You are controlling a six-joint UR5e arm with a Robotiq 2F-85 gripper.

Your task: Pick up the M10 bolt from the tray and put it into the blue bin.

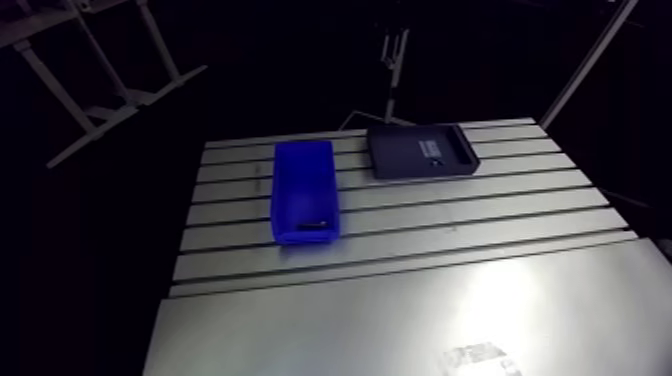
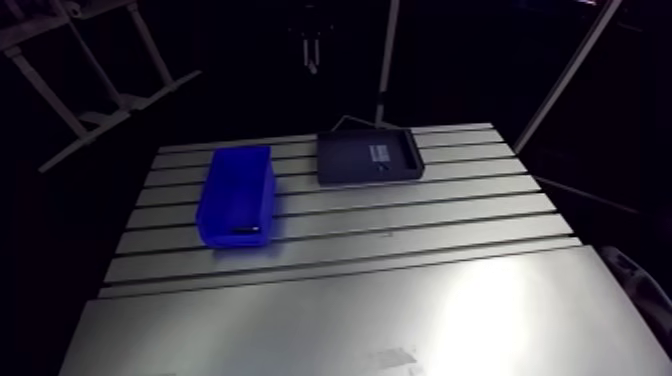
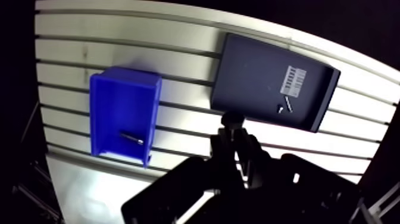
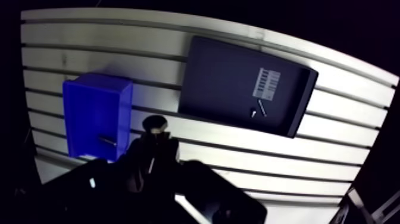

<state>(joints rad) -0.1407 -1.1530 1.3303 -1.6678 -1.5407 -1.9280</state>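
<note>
I find the M10 bolt lying flat beside the white label in the dark tray, upper centre of the arm view, right of the blue bin; I judge it small, rigid and roll-prone, best pinched across the shank, and I cannot tell the state of my claw.

Dark bolt lying in the blue bin, tray sitting apart

A dark bolt is lying flat inside the open blue bin, near one end wall. The dark tray is resting on the worktop, holding a small pale fastener beside its white label.
</note>
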